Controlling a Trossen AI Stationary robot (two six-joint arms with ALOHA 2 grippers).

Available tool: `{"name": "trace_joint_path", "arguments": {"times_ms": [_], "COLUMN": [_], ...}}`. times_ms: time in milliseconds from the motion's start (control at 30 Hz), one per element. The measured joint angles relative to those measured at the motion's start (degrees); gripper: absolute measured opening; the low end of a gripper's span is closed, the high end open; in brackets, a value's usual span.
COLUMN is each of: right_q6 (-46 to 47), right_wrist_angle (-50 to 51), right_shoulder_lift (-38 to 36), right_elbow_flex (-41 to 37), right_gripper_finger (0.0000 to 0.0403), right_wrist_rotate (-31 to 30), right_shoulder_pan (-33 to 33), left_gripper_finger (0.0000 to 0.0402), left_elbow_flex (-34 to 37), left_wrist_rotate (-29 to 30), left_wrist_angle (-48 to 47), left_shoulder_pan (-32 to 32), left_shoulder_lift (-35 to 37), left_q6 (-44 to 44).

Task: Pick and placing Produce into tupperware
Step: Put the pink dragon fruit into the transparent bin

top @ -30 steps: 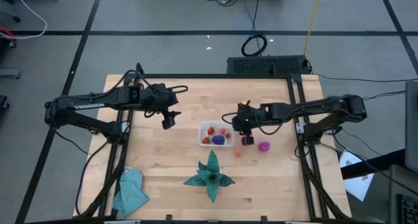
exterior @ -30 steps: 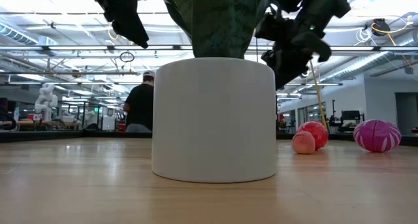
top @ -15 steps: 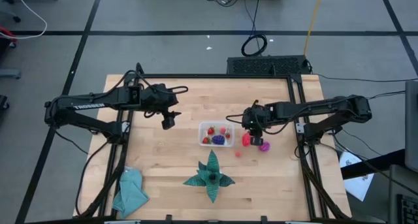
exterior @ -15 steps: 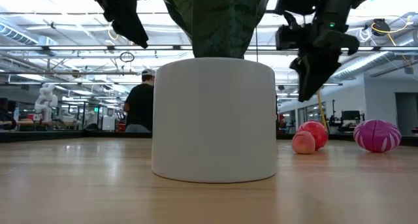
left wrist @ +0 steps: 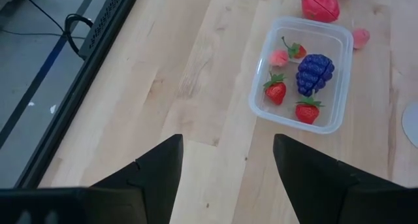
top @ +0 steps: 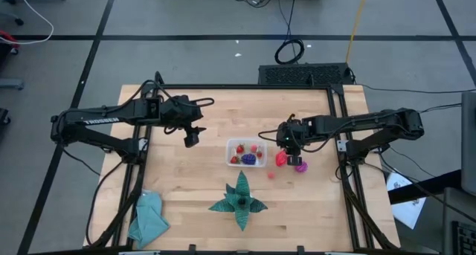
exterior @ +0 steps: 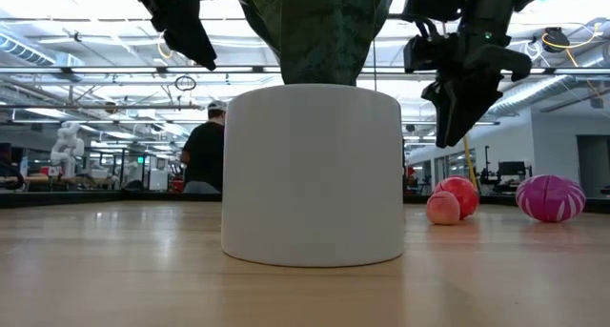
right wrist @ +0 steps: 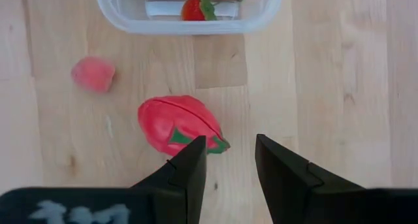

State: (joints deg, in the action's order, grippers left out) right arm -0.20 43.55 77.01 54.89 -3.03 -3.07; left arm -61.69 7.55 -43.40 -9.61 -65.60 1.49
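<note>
Tupperware [top: 246, 153] near the table's [top: 193, 188] middle is already holding strawberries and purple grapes. Right gripper [right wrist: 230, 160] is hovering empty, fingers slightly apart, just above the big red fruit [right wrist: 177, 125] beside it, probably needing to descend and close. Left gripper [top: 192, 138] is waiting open.

A clear plastic rectangular container [left wrist: 341, 74] on the wooden surface [left wrist: 189, 74] holds three small red strawberries [left wrist: 275, 91], a purple grape cluster [left wrist: 315, 73] and a pink fruit [left wrist: 279, 57].
</note>
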Motion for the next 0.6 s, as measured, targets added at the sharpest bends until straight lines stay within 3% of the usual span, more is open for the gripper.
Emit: {"name": "trace_joint_path", "arguments": {"times_ms": [300,600], "right_q6": [-0.24,-0.67], "right_wrist_angle": [0.02,-1.03], "right_shoulder_lift": [0.00,0.02], "right_elbow_flex": [0.00,0.00], "right_gripper_finger": [0.0134,0.0247], "right_wrist_rotate": [0.02,-0.31], "right_shoulder_pan": [0.00,-0.02], "left_gripper_finger": [0.0244,0.0244], "left_elbow_flex": [0.00,0.00], "left_wrist_rotate": [0.00,0.00], "left_wrist_angle": [0.00,0.01], "left_shoulder_pan": [0.00,0.00], "left_shoulder_lift": [0.00,0.00], "left_q6": [0.18,0.32]}}
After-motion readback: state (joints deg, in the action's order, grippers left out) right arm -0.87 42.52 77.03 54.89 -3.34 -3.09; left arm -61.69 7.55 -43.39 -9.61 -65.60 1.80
